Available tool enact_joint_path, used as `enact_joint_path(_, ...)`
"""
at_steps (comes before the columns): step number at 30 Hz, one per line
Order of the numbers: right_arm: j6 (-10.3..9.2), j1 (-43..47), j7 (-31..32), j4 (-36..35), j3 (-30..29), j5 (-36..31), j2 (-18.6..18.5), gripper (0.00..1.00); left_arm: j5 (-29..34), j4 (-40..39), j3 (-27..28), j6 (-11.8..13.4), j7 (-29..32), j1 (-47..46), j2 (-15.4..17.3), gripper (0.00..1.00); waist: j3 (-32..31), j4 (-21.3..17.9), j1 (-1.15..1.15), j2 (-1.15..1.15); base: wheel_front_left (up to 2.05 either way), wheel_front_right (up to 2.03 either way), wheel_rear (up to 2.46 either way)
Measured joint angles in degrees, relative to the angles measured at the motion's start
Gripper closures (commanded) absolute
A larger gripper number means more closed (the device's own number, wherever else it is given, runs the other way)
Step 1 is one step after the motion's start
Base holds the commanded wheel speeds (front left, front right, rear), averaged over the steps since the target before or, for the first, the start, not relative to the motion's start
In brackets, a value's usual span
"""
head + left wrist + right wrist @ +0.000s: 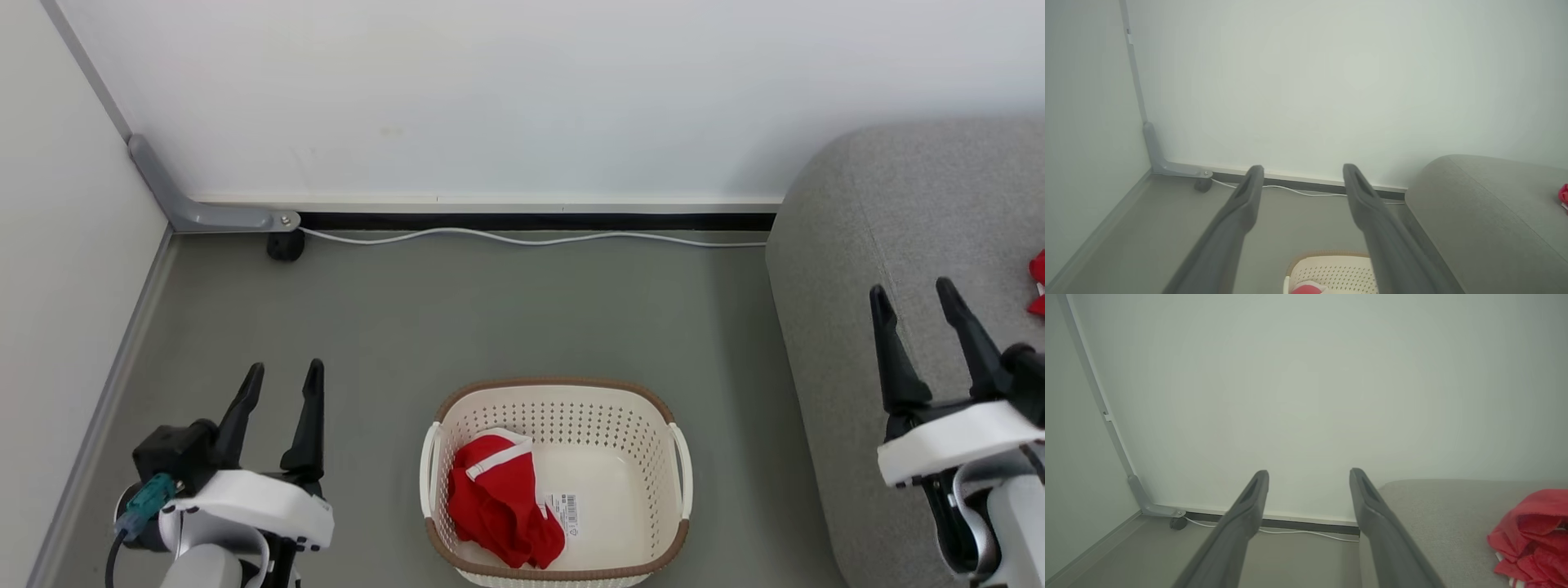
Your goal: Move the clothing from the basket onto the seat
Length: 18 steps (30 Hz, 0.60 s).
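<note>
The left pincer [287, 367] is held with its two dark fingers apart and nothing between them, above the grey floor [490, 310]. Just to its right, the basket [563, 425] is set on that floor. A red garment [498, 498] with a white stripe is crumpled inside it, on the side nearer the left pincer, with its edge touching the label [563, 513] on the bottom.

The right pincer [912, 287] is likewise spread and empty. It is held over the front part of the sofa [898, 204], which lies on the far side of the basket from the left pincer. Further to the right of this pincer, a second red garment [1531, 535] is heaped on the sofa's top (it is cut off at the frame edge in the head view and seen more fully from the right wrist).

Beyond both pincers, a white cable [531, 239] is run along the foot of the pale wall [522, 98].
</note>
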Motion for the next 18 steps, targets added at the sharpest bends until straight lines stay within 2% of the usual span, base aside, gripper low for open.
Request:
enact_joint_path(10, 0.0, 8.57, 0.0, -1.81, -3.75, -3.21, 3.78, 0.0, 6.53, -5.84, 8.94, 0.03, -0.01, 8.01, -1.99, 0.0, -2.88, 0.27, 0.0, 0.0, 0.0, 0.0, 0.0)
enact_joint_path(18, 0.0, 12.12, 0.0, -1.62, -4.24, -5.47, 5.64, 0.0, 9.09, -8.78, 10.67, -0.2, 0.0, 12.47, -3.13, 0.0, -3.7, -0.13, 0.0, 0.0, 0.0, 0.0, 0.0)
